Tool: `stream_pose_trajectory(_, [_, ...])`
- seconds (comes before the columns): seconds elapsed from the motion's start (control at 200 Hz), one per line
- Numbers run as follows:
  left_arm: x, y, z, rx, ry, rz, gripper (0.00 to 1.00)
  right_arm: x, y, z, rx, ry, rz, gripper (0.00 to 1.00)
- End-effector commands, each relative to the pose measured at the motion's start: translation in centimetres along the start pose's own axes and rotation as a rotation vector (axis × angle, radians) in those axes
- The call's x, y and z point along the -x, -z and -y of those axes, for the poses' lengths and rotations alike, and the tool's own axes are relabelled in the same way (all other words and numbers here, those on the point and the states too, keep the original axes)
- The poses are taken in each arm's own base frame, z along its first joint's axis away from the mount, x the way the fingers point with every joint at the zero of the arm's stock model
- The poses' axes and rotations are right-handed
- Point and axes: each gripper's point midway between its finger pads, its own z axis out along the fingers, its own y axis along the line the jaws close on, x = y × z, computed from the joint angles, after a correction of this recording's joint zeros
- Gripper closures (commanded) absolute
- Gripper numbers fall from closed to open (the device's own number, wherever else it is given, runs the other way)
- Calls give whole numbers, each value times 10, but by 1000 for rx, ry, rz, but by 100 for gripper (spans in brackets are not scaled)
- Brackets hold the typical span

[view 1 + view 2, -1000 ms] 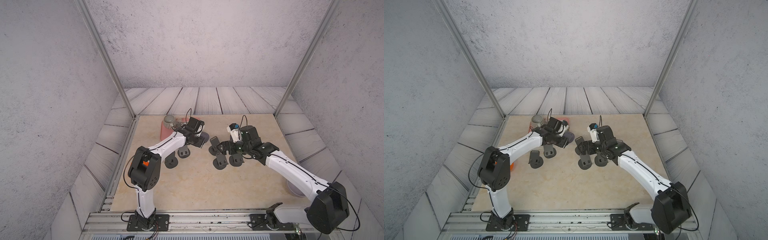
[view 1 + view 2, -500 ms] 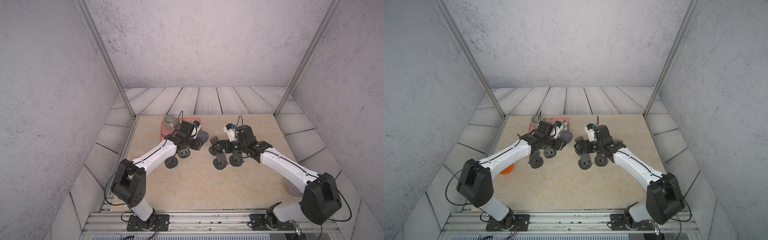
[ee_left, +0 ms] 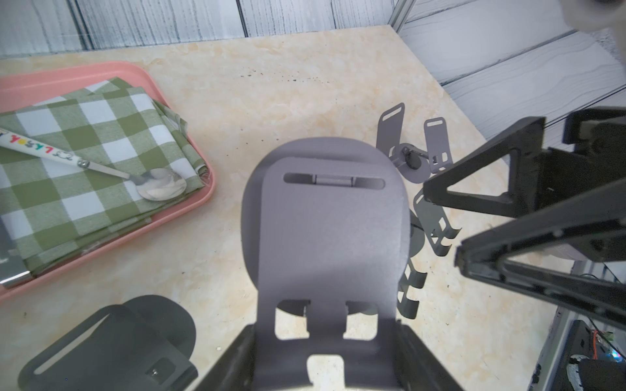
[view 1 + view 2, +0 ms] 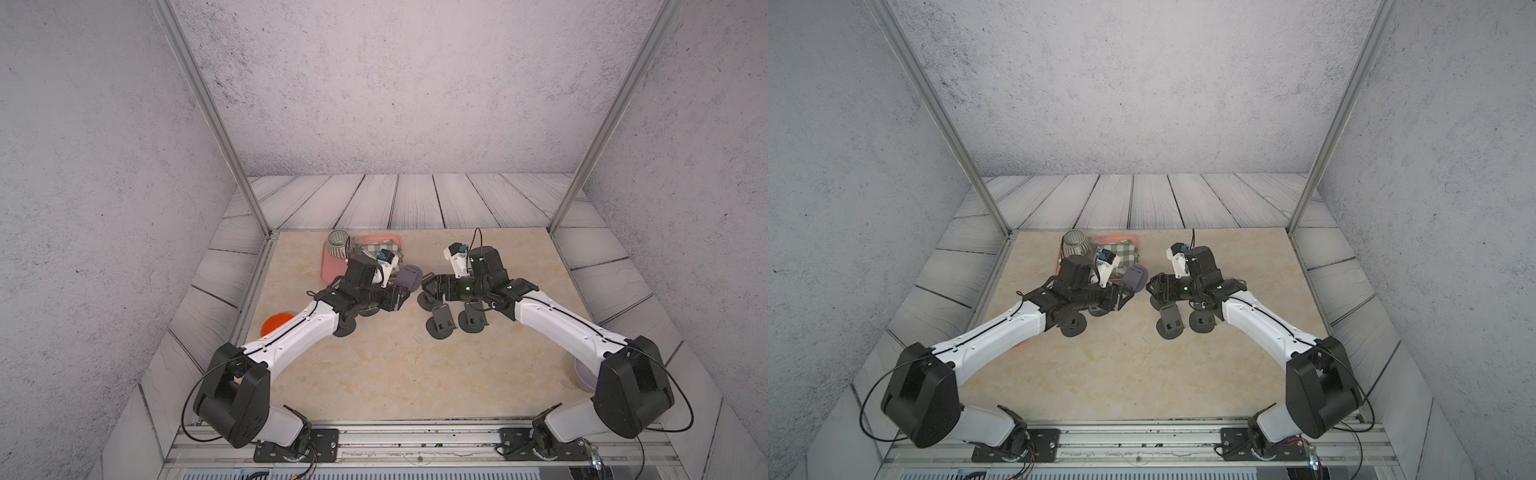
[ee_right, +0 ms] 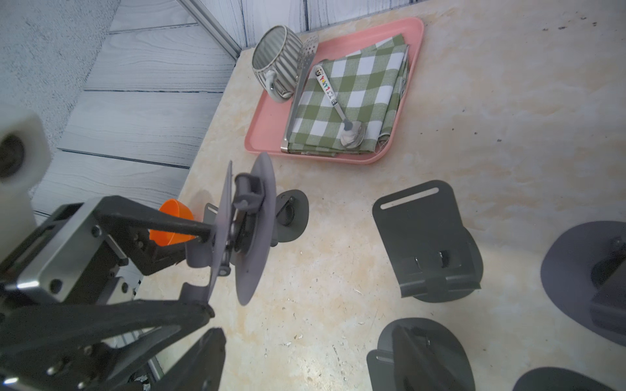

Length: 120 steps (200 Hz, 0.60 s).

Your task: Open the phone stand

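Moved: the left arm's elbow has sunk low toward the near rail; the right gripper [image 3: 443, 223] has edged left toward the held stand.
Surface: beige marbled tabletop [image 4: 386, 374], ringed by grey plank-patterned boards [image 4: 415, 203], grey speckled walls [image 4: 395, 83] and aluminium posts [image 4: 216, 124] at the far corners.
Task thing: grey-purple folding phone stand [image 3: 325, 230], lifted off the tabletop around mid-table. It has an oval base disc and a slotted, rounded back plate on a hinge, the two almost parallel with a narrow gap.
Left gripper [image 5: 206, 270]: clamped across the back plate.
Right gripper: jaws spread, nothing between them; one finger tip sits just beside the stand's right edge, contact unclear.
Edges: pink plastic tray [image 5: 267, 128] far left, holding a green-and-white checked cloth [image 5: 352, 98], a steel spoon [image 5: 352, 133] and a grey striped mug [image 5: 276, 61]. An orange plastic cup [image 4: 276, 322] sits at the left edge. Dark grey phone stands [image 4: 442, 322] rest near both grippers.
Open room: bare tabletop across the near half, between the arms.
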Motion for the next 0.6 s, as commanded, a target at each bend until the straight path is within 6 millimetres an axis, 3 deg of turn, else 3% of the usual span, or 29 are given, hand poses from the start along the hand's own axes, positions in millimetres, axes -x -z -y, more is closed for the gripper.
stream_pose_trajectory(0.0, [17,9,17,-76,-15,81,40,12,-2,-8,30,2,18,21])
stream_pose_trajectory(0.25, [13,13,31,-169,-15,118,40,13,-13,-8,53,-16,10,25])
stream_pose_trajectory(0.36, [11,13,36,-205,-5,143,40,11,-18,-8,76,-32,5,31])
stream_pose_trajectory(0.41, [11,14,39,-227,-2,156,40,10,-21,-9,93,-42,2,38])
stream_pose_trajectory(0.53, [10,13,42,-251,-1,176,40,6,-27,-17,149,-61,-2,67])
stream_pose_trajectory(0.596, [11,14,44,-257,-4,186,40,4,-31,-21,166,-65,-7,76])
